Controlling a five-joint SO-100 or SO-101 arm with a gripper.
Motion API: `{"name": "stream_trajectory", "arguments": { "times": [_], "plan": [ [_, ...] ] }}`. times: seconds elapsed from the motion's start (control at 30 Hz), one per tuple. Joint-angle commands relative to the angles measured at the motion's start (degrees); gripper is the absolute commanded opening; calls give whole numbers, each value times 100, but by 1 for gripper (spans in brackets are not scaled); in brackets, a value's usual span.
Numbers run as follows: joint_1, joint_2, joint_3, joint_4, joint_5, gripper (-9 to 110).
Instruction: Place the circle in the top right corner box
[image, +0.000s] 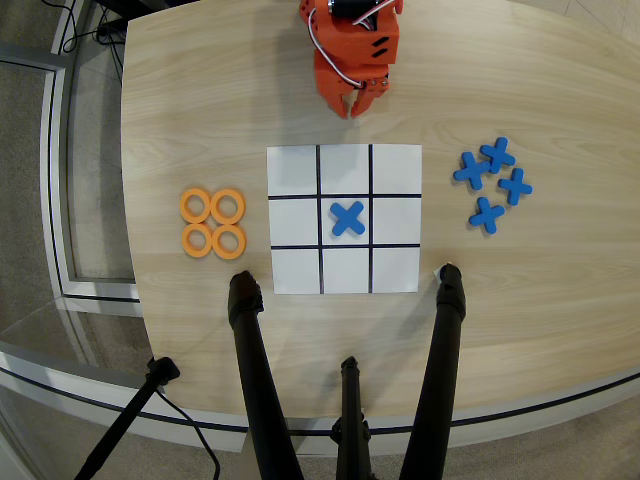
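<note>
No readable text, labels, brand names or numbers appear anywhere in the overhead view. The only sign-like marks are the orange rings and the blue cross pieces, one lying in the centre cell of the white paper grid (344, 280).

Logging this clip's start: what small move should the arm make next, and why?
Probably swing the tool toward the four orange rings at the overhead view's left. It holds nothing and sits above the grid. Every ring lies off the paper, and the corner cells are bare; only a blue cross fills the centre.

Orange circle (228, 206) flat beside grid
</note>
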Motion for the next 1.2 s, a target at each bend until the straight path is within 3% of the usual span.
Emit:
{"name": "stream_trajectory", "arguments": {
  "times": [0.0, 0.2, 0.63, 1.17],
  "plan": [
    [123, -149, -229, -9, -26, 5],
    [888, -1230, -1547, -246, -281, 11],
    [2355, -5695, -4263, -2540, 62, 13],
    [3226, -8710, -5810, -3779, -79, 15]
  ]
}}
